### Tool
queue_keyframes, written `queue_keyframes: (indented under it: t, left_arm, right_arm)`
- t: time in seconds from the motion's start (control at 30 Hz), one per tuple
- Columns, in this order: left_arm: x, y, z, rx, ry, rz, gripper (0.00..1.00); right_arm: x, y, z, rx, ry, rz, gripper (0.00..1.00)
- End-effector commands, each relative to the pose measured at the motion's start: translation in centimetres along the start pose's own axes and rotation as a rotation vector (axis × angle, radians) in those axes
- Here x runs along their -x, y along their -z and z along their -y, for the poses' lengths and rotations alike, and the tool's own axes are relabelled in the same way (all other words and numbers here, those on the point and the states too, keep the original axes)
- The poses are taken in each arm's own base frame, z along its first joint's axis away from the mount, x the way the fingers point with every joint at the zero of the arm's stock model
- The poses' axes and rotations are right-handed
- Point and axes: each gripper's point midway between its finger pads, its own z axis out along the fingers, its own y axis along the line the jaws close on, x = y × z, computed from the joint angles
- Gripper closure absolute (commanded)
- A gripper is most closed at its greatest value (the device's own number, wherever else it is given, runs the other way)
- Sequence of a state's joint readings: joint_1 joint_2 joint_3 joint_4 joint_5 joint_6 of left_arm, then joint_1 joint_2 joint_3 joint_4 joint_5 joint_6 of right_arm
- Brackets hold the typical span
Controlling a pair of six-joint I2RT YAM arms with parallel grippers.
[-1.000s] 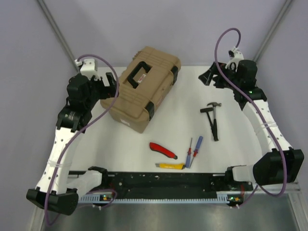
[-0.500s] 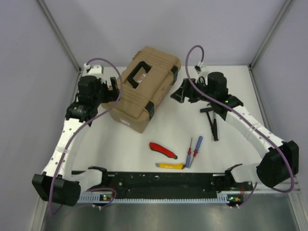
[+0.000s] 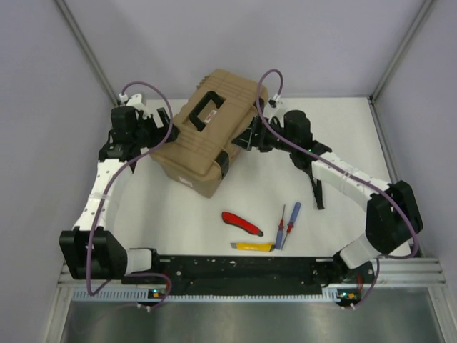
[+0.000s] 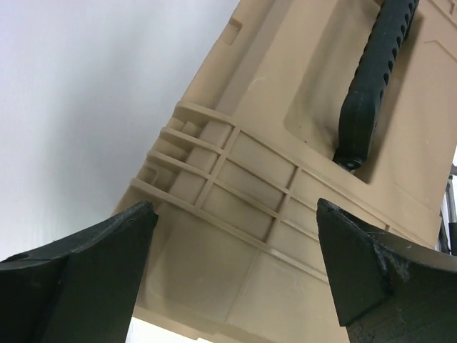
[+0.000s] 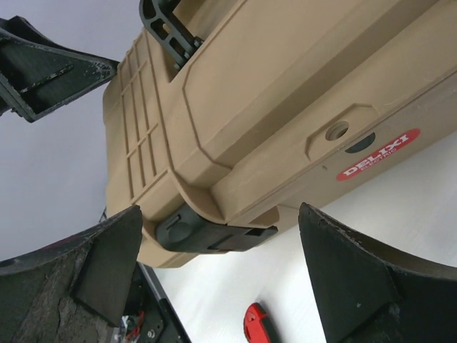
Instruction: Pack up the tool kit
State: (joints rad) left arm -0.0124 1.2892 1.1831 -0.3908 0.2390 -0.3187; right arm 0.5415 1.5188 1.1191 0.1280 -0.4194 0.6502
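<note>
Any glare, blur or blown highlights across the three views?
Top external: even, diffuse light, soft shadows, large tan ribbed plastic toolbox sharp. Left wrist: toolbox crisp, pale background featureless, left fingers dark and low in detail. Right wrist: red oval label legible, no glare, right fingers slightly soft.

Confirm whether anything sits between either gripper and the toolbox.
Nothing visible does. The left gripper, open, faces one end of the toolbox. The right gripper, open, faces the side with a black latch. The red utility knife and blue screwdriver lie well away, out of both paths.
</note>
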Motion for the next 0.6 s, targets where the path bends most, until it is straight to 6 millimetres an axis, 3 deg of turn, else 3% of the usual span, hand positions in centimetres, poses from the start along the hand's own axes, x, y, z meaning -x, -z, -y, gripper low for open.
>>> queue_keyframes:
  t: [0.0,0.1,0.17,0.3,0.57]
  left_arm:
    - [-1.9,-0.5,1.0,-0.087,0.031,-0.065,0.02]
    - [-3.4,-0.6,0.2,-0.064,0.040,-0.077,0.02]
    - [-4.5,-0.5,0.8,-0.105,0.068,-0.109,0.02]
    - [-7.2,-0.1,2.1,-0.194,0.119,-0.202,0.07]
    - [-11.2,1.4,4.9,-0.337,0.204,-0.302,0.18]
  right_arm:
    - [0.8,-1.1,-0.4,0.042,-0.003,0.047,0.12]
    - [-0.1,-2.7,0.9,0.039,-0.011,0.026,0.15]
    - [-0.6,-3.6,1.9,0.014,-0.034,0.007,0.17]
    - [-0.6,-4.6,2.0,0.032,-0.053,0.002,0.21]
    - [1.8,-5.9,4.2,-0.013,-0.073,0.034,0.32]
